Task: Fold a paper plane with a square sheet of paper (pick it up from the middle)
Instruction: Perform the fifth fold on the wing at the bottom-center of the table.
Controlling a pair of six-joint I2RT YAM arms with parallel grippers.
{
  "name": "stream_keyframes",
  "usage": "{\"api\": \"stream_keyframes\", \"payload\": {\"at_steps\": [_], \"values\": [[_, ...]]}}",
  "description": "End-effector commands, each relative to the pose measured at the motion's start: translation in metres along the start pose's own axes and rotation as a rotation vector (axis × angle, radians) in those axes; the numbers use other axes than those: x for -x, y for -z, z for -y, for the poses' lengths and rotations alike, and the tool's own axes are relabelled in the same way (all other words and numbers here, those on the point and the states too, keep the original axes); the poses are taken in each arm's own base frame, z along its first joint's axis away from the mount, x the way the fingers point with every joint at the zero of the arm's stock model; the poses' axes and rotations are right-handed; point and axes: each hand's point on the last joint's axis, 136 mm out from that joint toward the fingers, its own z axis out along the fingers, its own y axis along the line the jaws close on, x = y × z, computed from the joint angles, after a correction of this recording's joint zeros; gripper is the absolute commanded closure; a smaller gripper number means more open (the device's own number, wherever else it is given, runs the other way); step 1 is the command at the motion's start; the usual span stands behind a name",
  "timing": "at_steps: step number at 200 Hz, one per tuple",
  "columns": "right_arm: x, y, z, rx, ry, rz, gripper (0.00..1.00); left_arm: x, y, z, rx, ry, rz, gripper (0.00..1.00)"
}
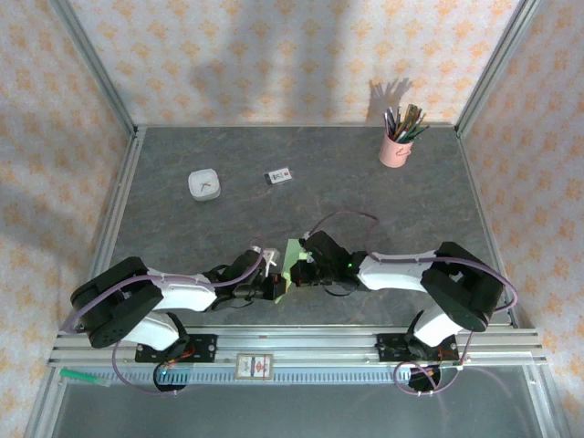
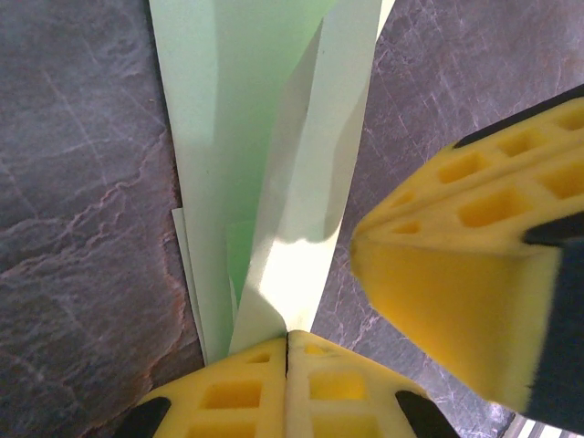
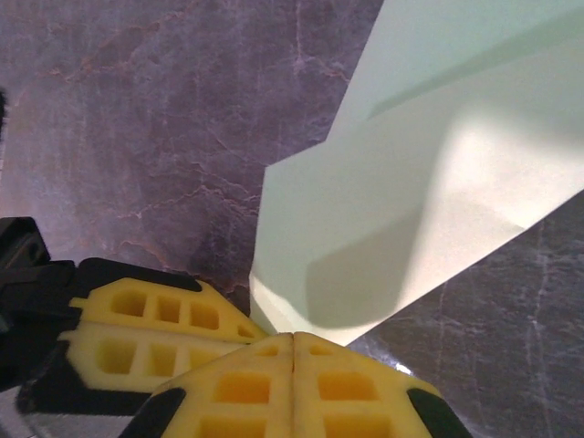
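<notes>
Left gripper point(image 2: 287, 336) is closed. Your left wrist view shows its yellow pads point(image 2: 228, 397) pressed flat together, with the near end of the green paper point(image 2: 246, 137) pinched in the seam. From there the paper runs away as a long folded strip, layers overlapping and one crease down its length.

Right gripper point(image 3: 293, 338) is closed too, pads point(image 3: 237, 392) meeting with no gap. The paper's point(image 3: 411, 201) lower edge sits right at those tips. You can't tell from the right wrist view whether the edge is actually caught or just touching.

From above, both grippers meet at the near-centre of the table point(image 1: 365, 210), left gripper point(image 1: 272, 278) on the left and right gripper point(image 1: 307, 269) on the right. The paper point(image 1: 294, 260) stands between them, just in front of the arm bases.

Well apart from that, at the far side:
- pink pencil cup point(image 1: 395, 146), far right
- white square dish point(image 1: 203, 185), far left
- small printed card point(image 1: 279, 176), just right of the dish
</notes>
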Motion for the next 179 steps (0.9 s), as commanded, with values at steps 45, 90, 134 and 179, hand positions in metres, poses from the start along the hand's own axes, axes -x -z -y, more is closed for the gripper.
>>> {"api": "stream_keyframes", "payload": {"at_steps": [45,90,134,179], "values": [[0.002,-0.012,-0.008,0.03,0.013,-0.007,0.95,-0.047,0.005,-0.063,0.239,0.033,-0.154,1.0],[0.005,-0.019,0.004,-0.041,0.037,-0.012,0.97,-0.051,0.006,-0.068,0.257,0.029,-0.168,1.0],[0.011,-0.02,0.015,-0.09,0.032,-0.012,0.97,-0.053,0.009,-0.079,0.314,0.012,-0.177,1.0],[0.021,-0.018,0.029,-0.129,0.013,-0.002,0.98,-0.056,0.009,-0.083,0.333,0.019,-0.188,1.0]]}}
